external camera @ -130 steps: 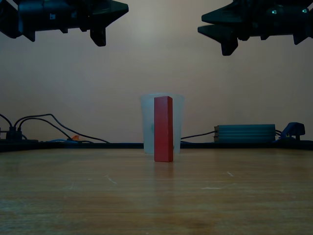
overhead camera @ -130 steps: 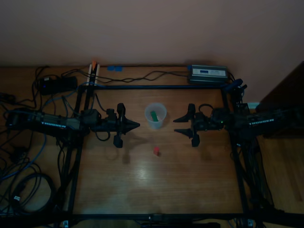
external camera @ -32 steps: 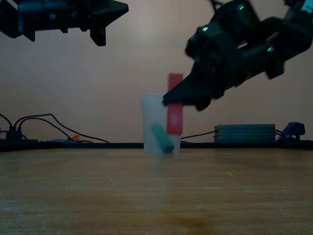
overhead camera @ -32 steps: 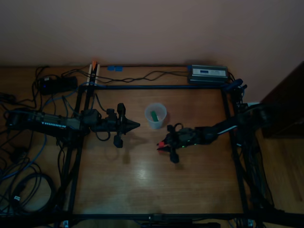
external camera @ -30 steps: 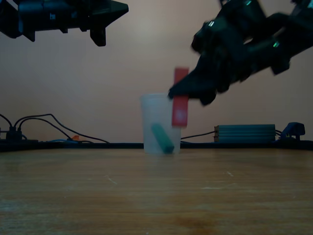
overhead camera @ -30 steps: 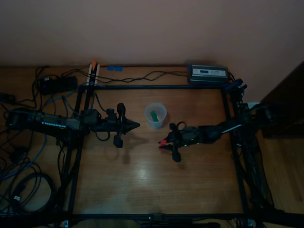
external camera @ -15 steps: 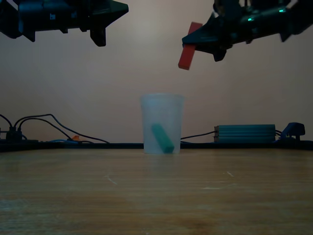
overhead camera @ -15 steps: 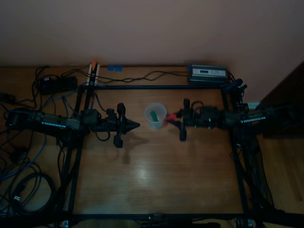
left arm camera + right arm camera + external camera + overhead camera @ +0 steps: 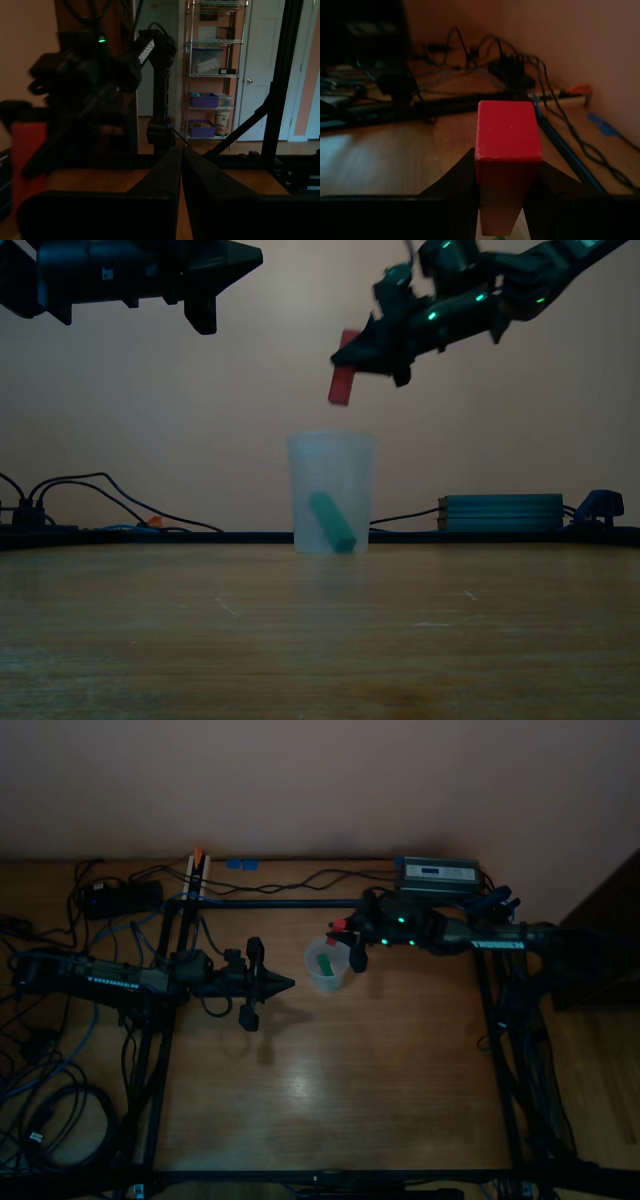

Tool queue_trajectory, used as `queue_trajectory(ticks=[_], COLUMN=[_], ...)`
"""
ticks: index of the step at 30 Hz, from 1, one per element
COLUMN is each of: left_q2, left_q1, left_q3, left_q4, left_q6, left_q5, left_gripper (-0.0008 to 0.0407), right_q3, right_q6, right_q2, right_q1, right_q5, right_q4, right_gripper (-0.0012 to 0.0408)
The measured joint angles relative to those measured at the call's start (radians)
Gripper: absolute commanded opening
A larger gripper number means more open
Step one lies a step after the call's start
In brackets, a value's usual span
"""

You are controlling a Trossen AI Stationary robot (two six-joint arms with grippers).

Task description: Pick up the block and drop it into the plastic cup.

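Note:
The tiny red block (image 9: 343,368) hangs a little above the plastic cup (image 9: 332,493), over its rim, tilted slightly. My right gripper (image 9: 356,356) is shut on the block's upper end. In the top view the block (image 9: 339,925) sits at the cup's (image 9: 327,967) far right edge. The right wrist view shows the block (image 9: 507,142) pinched between both fingers. A green elongated block (image 9: 332,522) leans inside the cup. My left gripper (image 9: 287,983) hovers to the cup's left in the top view, shut and holding nothing, its fingers (image 9: 165,172) pressed together.
A grey power supply box (image 9: 438,873) and a power strip (image 9: 198,872) lie along the back wall. Cables (image 9: 60,1050) crowd the floor to the top view's left. Black frame rails (image 9: 320,902) border the wooden table (image 9: 330,1090). A dark cabinet (image 9: 605,920) stands at the right.
My right gripper has carried the red block up off the table, from in front of the cup in the exterior view to above its rim. The left arm has stayed still.

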Motion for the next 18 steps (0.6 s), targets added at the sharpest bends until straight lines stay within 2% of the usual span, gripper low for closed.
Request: queue_trajectory(ticks=[7,18], left_q2=[0.0,0.0], left_q1=[0.0,0.0], left_q3=[0.0,0.0], left_q4=[0.0,0.0], left_q6=[0.0,0.0], left_q5=[0.0,0.0], left_gripper=[0.0,0.0], right_q3=[0.095,0.089], right_q6=[0.014,0.032], right_q2=[0.123,0.1], right_q1=[-0.005,-0.005], right_q5=[-0.015,-0.021], right_q4=[-0.036,-0.036], right_gripper=[0.0,0.0005])
